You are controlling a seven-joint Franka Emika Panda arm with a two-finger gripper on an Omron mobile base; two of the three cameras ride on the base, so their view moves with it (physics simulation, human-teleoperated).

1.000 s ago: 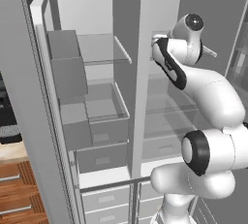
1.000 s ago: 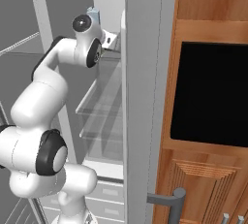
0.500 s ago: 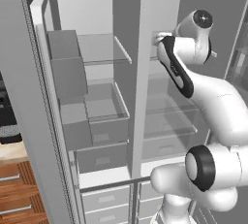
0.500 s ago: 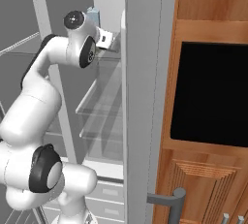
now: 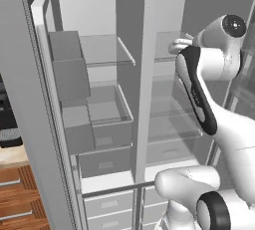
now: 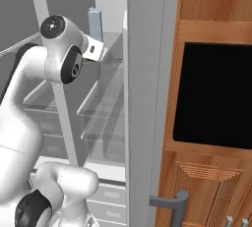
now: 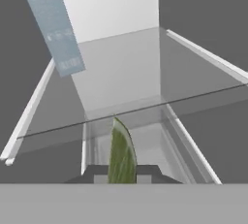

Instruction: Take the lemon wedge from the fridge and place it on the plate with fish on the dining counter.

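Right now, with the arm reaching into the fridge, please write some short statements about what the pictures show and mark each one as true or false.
1. The gripper is shut on the lemon wedge. True.
2. The pale blue carton lies flat on the glass shelf. False: it stands on the shelf; it looks tilted only because the hand view is rolled.
3. The fridge has its doors open. True.
4. The black wall oven is open. False: its dark front is closed in the wooden frame.
5. The lemon wedge rests on the glass shelf beside the carton. False: it sits between the fingertips, nearer the camera than the shelf edge.
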